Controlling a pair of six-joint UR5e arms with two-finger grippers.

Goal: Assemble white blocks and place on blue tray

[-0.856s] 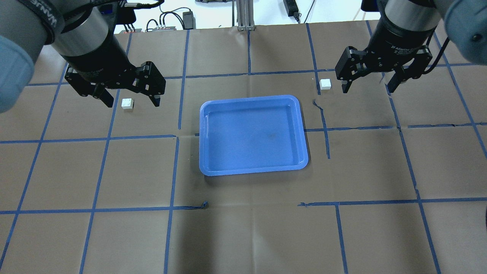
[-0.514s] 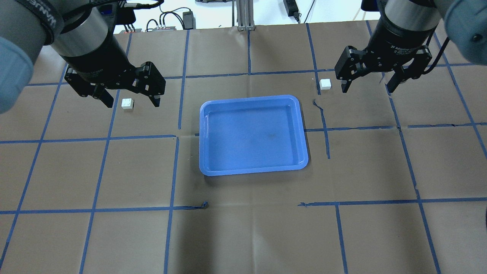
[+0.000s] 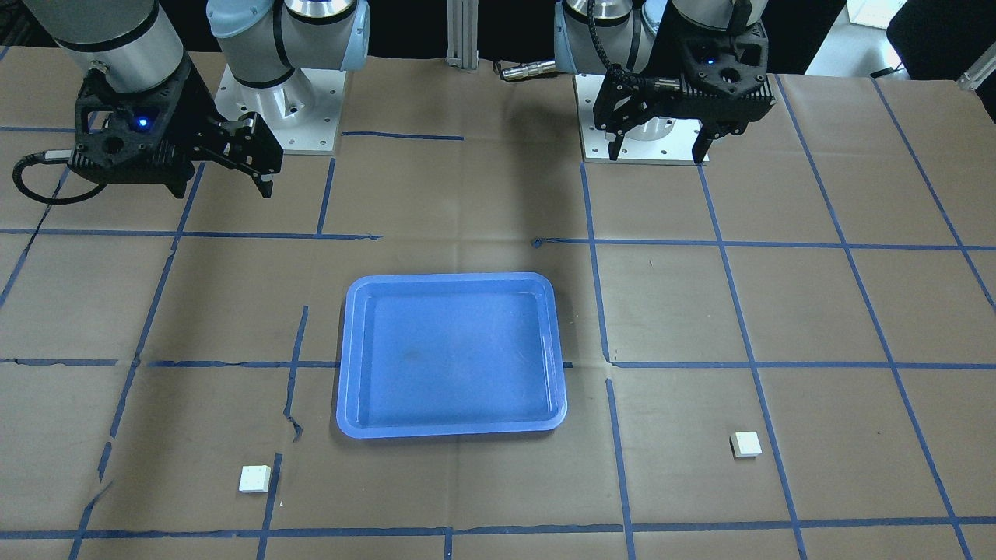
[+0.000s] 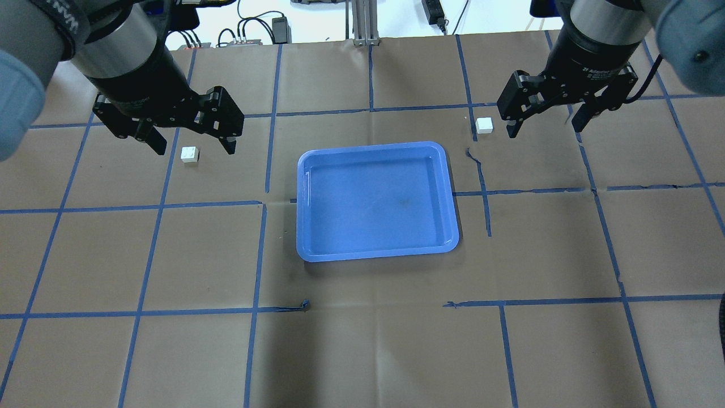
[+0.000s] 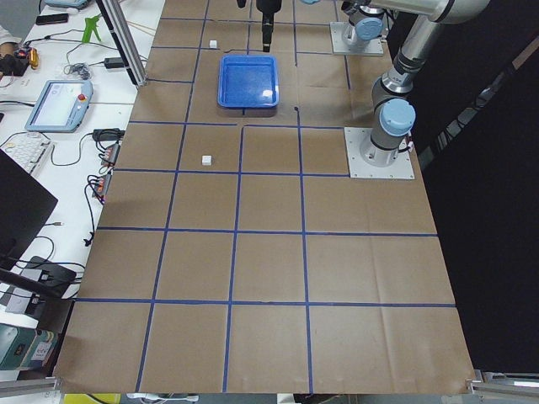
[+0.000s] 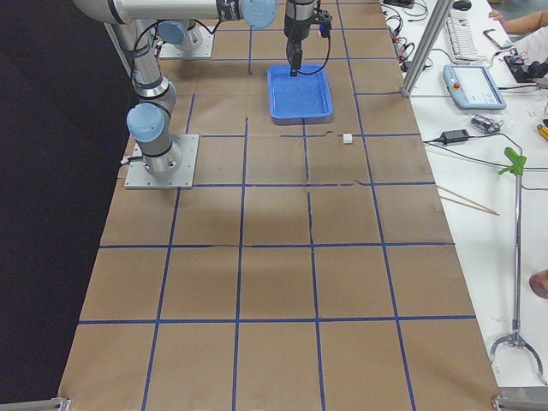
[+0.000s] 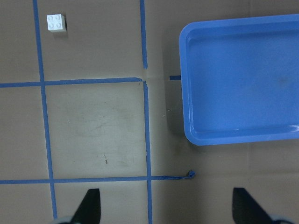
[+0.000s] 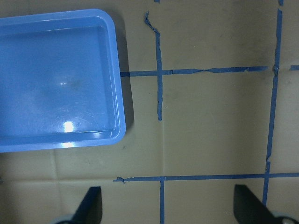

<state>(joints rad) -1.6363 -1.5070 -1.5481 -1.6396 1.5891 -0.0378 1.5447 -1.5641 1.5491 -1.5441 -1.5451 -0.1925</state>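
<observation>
One white block point(image 4: 190, 154) lies on the table left of the blue tray point(image 4: 374, 198); it also shows in the front view point(image 3: 746, 444) and the left wrist view point(image 7: 56, 22). The other white block point(image 4: 483, 125) lies off the tray's far right corner, seen in the front view too point(image 3: 255, 478). My left gripper point(image 4: 195, 149) hangs open and empty high over the table, well toward the arm bases from the first block. My right gripper point(image 4: 545, 130) hangs open and empty, high over the table, well toward the arm bases from the second block. The tray point(image 3: 451, 354) holds nothing. The right wrist view shows the tray point(image 8: 60, 79) but no block.
Brown paper with a grid of blue tape point(image 4: 260, 255) covers the table. The arm bases point(image 3: 280, 101) stand on the robot's side. Cables and power bricks point(image 4: 266, 28) lie beyond the far edge. Side tables with devices point(image 5: 59, 101) flank that edge.
Both grippers have barely moved and stayed open. The blocks and the tray have not moved.
</observation>
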